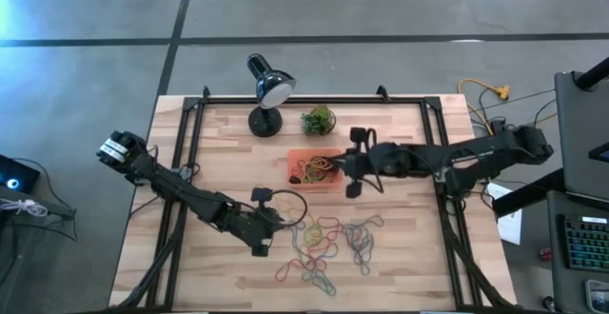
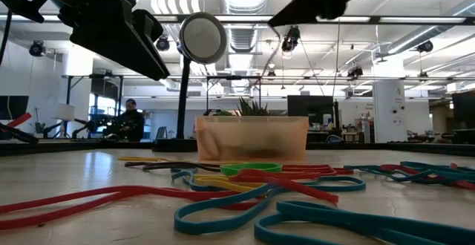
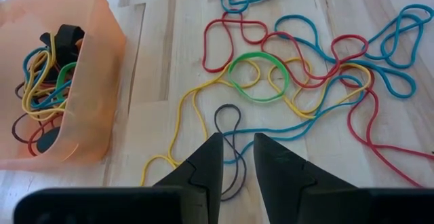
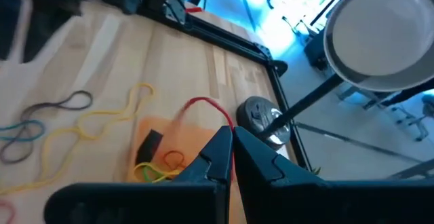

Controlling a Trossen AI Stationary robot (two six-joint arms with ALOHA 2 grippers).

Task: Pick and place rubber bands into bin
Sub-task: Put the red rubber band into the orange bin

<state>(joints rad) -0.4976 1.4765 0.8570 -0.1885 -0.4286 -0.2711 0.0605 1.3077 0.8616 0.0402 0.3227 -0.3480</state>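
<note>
No readable text anywhere; nothing printed on the bin (image 3: 102, 61), no brand on the desk lamp (image 1: 270, 88), no marks on the rubber bands (image 3: 298, 68); the keyboard (image 1: 582, 247) at the table's edge shows keys but no legible characters; the room behind in the low view shows screens and pillars, no sign that can be read.
</note>
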